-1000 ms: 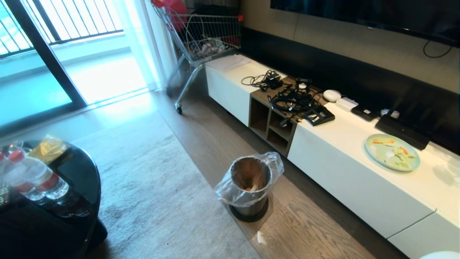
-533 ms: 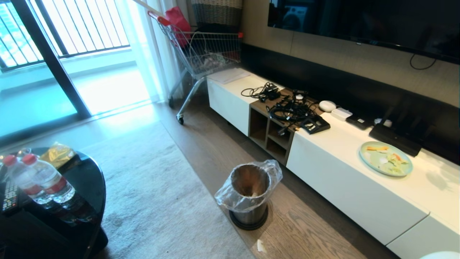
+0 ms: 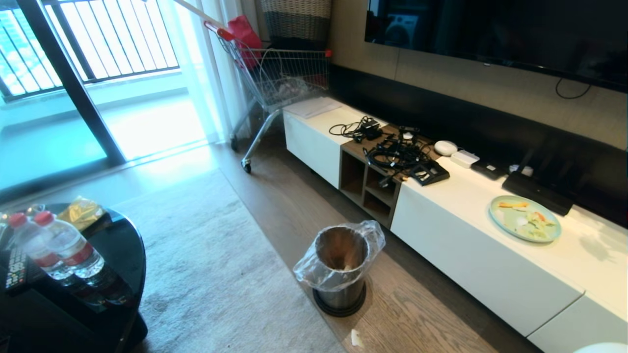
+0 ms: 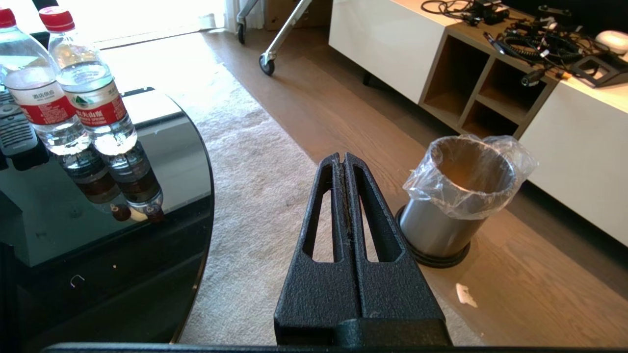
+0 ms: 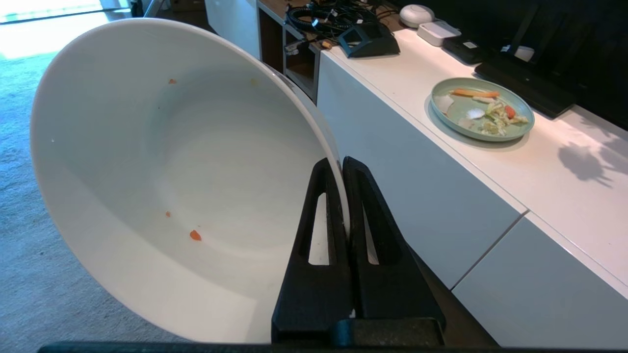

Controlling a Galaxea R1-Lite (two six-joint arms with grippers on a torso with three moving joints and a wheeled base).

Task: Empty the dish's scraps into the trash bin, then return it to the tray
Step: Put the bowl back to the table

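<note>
The dish (image 5: pixel 147 162), a deep white bowl, hangs tilted on its side in the right wrist view. My right gripper (image 5: pixel 341 164) is shut on its rim, one finger inside and one outside. Of the scraps, only tiny orange crumbs (image 5: pixel 195 235) cling to its inner wall. The trash bin (image 3: pixel 341 264), steel with a clear bag over its rim, stands on the wood floor before the white cabinet, with a pale bit (image 3: pixel 347 267) at its bottom. My left gripper (image 4: pixel 342 158) is shut and empty, held above the rug beside the trash bin (image 4: pixel 456 196). The tray is out of view.
A long white cabinet (image 3: pixel 466 245) carries a pale green plate of food bits (image 3: pixel 525 218) and a tangle of cables (image 3: pixel 397 149). A black glass table (image 3: pixel 113 245) holds two water bottles (image 3: pixel 64 250). A shopping cart (image 3: pixel 279 73) stands behind. A pale scrap (image 3: pixel 356 337) lies on the floor.
The whole head view has shifted, showing more of the wall and screen above: the camera has moved. The bin, plate and table keep their places.
</note>
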